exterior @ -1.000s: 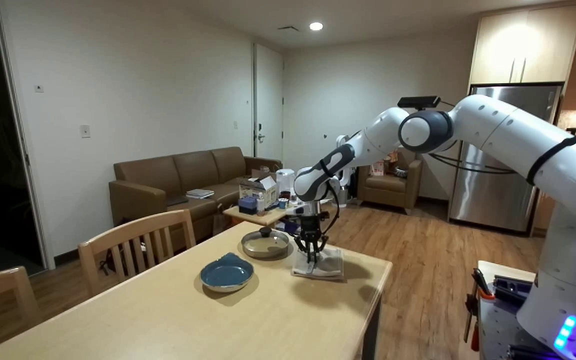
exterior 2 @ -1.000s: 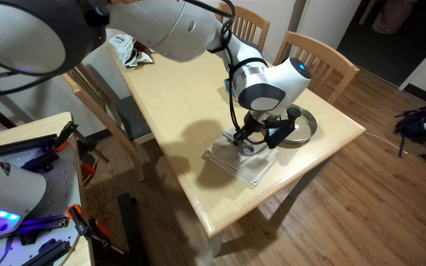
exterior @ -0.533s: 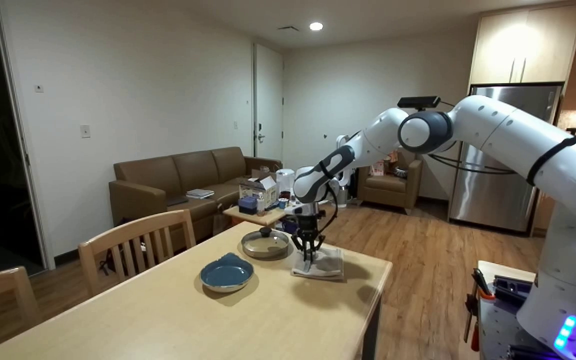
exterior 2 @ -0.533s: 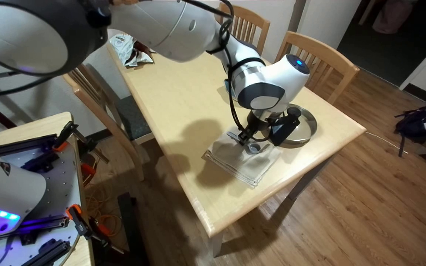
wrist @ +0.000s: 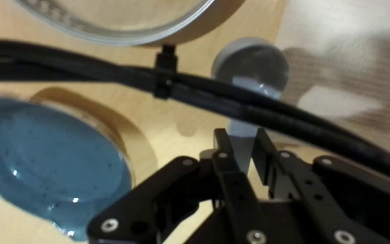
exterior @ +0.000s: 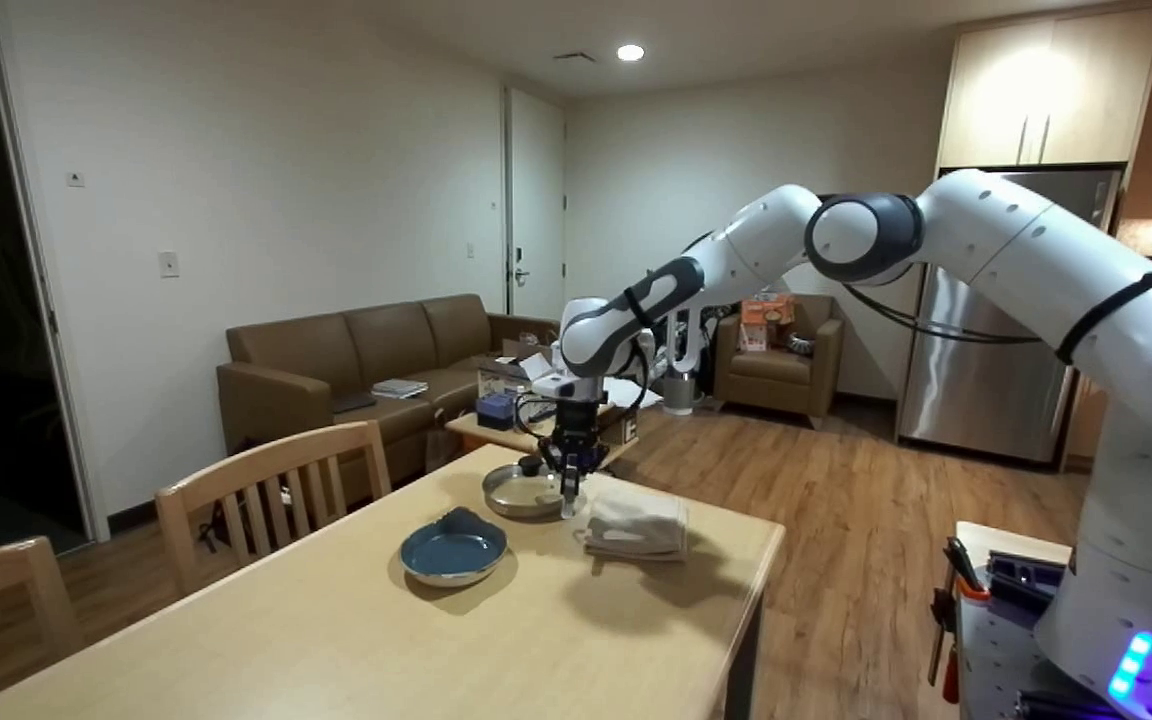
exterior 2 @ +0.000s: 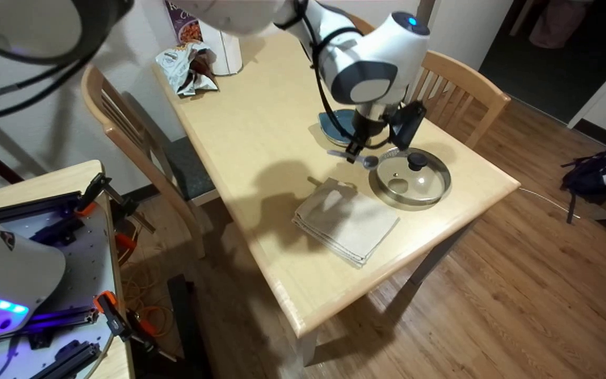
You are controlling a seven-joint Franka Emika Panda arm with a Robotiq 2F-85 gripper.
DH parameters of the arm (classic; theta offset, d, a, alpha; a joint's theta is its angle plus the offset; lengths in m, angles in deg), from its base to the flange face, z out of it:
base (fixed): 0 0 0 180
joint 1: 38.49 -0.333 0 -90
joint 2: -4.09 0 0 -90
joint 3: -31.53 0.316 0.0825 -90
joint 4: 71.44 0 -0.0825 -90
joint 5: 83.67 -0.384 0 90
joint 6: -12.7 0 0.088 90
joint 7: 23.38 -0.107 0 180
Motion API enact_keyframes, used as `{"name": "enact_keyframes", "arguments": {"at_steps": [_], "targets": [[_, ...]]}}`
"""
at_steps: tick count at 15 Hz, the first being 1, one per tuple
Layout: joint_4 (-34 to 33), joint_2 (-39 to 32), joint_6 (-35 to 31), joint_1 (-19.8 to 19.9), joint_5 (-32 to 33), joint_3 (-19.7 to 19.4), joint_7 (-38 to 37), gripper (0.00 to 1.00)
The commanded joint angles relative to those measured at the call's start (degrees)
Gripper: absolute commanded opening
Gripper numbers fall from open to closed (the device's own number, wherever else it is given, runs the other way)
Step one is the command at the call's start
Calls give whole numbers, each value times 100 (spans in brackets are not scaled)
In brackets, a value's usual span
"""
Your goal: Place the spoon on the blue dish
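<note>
My gripper point(wrist: 240, 144) is shut on the handle of the grey spoon point(wrist: 253, 64) and holds it in the air. In the wrist view a black cable crosses in front of part of the spoon. The spoon also shows in both exterior views point(exterior: 569, 500) point(exterior 2: 370, 162), with the gripper point(exterior: 574, 472) point(exterior 2: 354, 152) above the table between the lid and the folded napkin. The blue dish point(wrist: 59, 152) is shallow, with a pale outside and a small tab. It lies left of the gripper in the wrist view and in an exterior view point(exterior: 453, 548); the arm's cable partly covers it elsewhere point(exterior 2: 342, 118).
A glass lid point(exterior 2: 413, 181) with a black knob lies close beside the spoon. A folded beige napkin point(exterior 2: 345, 221) lies near the table point(exterior: 356, 620) end. A crumpled bag point(exterior 2: 184, 68) and boxes stand at the far end. Chairs point(exterior: 276, 490) line the side.
The gripper has lifted the spoon off the napkin and moved it toward the lid and the blue dish. The napkin now lies without the spoon on it.
</note>
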Motion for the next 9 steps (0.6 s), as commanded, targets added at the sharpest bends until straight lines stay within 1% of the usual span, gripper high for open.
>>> {"name": "enact_keyframes", "arguments": {"at_steps": [1, 2, 3, 4, 5, 7, 8, 9], "targets": [[738, 918, 398, -425, 272, 130, 185, 5], [737, 1050, 725, -612, 360, 95, 65, 5], [700, 1072, 836, -733, 388, 70, -17, 5], [359, 729, 671, -659, 209, 72, 3, 5], [379, 820, 748, -766, 222, 72, -34, 21], [378, 807, 745, -805, 231, 55, -50, 21], [378, 775, 741, -772, 233, 34, -51, 6], [249, 689, 1074, -754, 281, 51, 99, 6]]}}
